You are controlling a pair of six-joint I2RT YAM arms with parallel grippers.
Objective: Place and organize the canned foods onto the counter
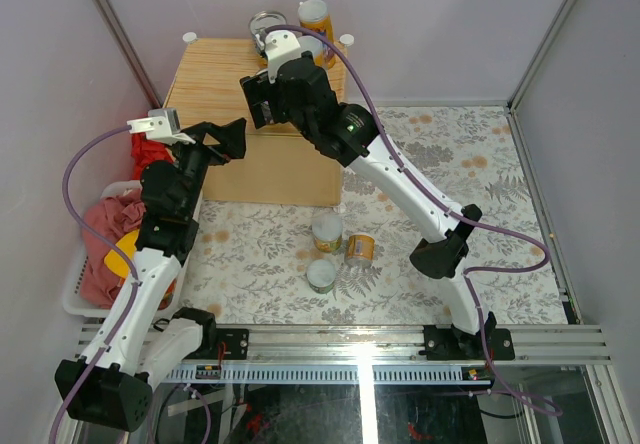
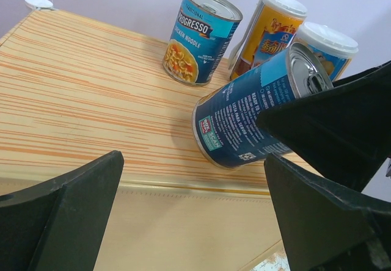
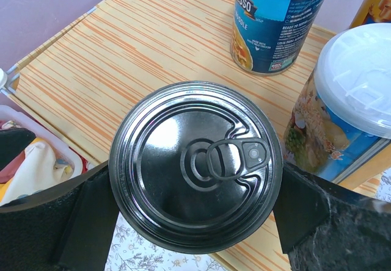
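Observation:
My right gripper (image 1: 262, 99) is opening around a dark-blue can (image 2: 244, 121), tilted at the front edge of the light-wood counter (image 1: 215, 74); I cannot tell whether its lower rim touches the top. In the right wrist view its dark lid (image 3: 195, 167) fills the space between the fingers. A blue Progresso can (image 2: 198, 36), a tall orange can (image 2: 266, 36) and a white-lidded can (image 2: 324, 45) stand at the counter's back. Two more cans (image 1: 327, 232) stand on the floral mat and one lies on its side. My left gripper (image 1: 232, 136) is open and empty, just before the counter's front face (image 2: 183, 222).
A white basket (image 1: 75, 289) with red and yellow clothes (image 1: 105, 234) sits left of the counter, beside my left arm. White knobs (image 1: 189, 37) mark the counter's corners. Grey walls close in the back and sides.

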